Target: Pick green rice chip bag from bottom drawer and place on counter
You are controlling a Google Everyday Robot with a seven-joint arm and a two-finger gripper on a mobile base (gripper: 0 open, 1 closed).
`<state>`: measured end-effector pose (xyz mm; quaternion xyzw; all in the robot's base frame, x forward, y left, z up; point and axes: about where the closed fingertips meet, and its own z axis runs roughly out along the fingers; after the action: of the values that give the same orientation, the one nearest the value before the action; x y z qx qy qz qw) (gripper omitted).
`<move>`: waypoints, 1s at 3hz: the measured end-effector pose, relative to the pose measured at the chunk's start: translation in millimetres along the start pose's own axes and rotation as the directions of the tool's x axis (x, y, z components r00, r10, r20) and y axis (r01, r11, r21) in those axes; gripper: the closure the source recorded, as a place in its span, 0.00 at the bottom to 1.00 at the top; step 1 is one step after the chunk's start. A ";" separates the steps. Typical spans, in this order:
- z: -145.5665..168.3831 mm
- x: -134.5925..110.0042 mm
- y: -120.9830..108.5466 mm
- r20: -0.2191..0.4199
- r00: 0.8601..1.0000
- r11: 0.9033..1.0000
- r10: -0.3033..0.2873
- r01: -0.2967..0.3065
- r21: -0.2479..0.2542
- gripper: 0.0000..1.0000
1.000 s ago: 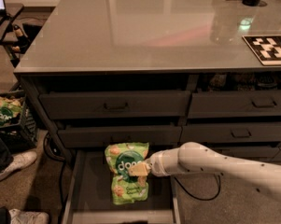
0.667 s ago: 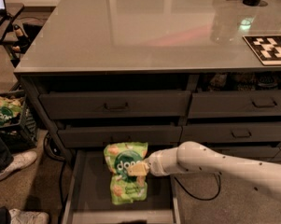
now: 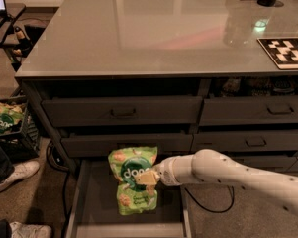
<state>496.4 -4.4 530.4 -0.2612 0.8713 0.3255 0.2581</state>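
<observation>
Green rice chip bag (image 3: 132, 166): one, upright over bottom drawer (image 3: 96, 208), below front edge of counter (image 3: 138, 33); gripper (image 3: 147, 177) clamped on its middle, apparently for lifting out.

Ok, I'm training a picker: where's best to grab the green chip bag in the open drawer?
Probably pinch its side nearest the arm, at mid-height, coming sideways: the chip bag hangs upright from the pincer with that side clear. The pincer is shut on it there.

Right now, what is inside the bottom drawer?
Only the green rice chip bag, gripped by the gripper above the bare floor of the bottom drawer. The floor patch behind bag and gripper is hidden.
</observation>
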 end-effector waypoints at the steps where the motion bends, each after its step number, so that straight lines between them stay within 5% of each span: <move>1: -78.6 -55.8 68.6 0.101 0.978 0.982 -0.184 0.178 0.071 1.00; 2: -106.8 -78.3 93.1 0.131 0.958 0.964 -0.254 0.241 0.108 1.00; 3: -109.8 -81.3 94.9 0.136 0.956 0.963 -0.261 0.246 0.113 1.00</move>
<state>465.9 3.7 693.7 -0.3331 0.8231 0.2666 0.3747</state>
